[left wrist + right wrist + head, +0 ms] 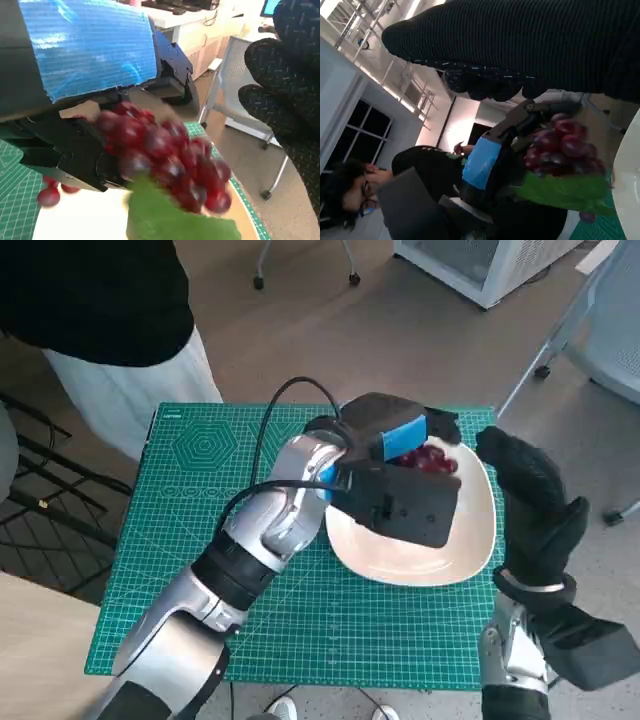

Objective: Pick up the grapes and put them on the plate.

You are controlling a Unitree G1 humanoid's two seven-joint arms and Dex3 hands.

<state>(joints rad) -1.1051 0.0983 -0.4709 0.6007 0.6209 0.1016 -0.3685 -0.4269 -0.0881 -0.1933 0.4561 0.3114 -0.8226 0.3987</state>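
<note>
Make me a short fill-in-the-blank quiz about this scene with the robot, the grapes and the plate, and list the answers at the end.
1. The bunch of red grapes is held by the robot's ____ hand.
2. That hand holds the grapes above the white ____, which sits on the green cutting mat.
3. The right hand wears a black knitted ____ and holds nothing.
4. The tape on the back of the left hand is ____.

Answers: left; plate; glove; blue

left arm: reaches forward and inward | left hand (405, 455): fingers closed round the grapes (428, 459); right hand (535, 502): raised beside it, fingers apart, holding nothing
</note>
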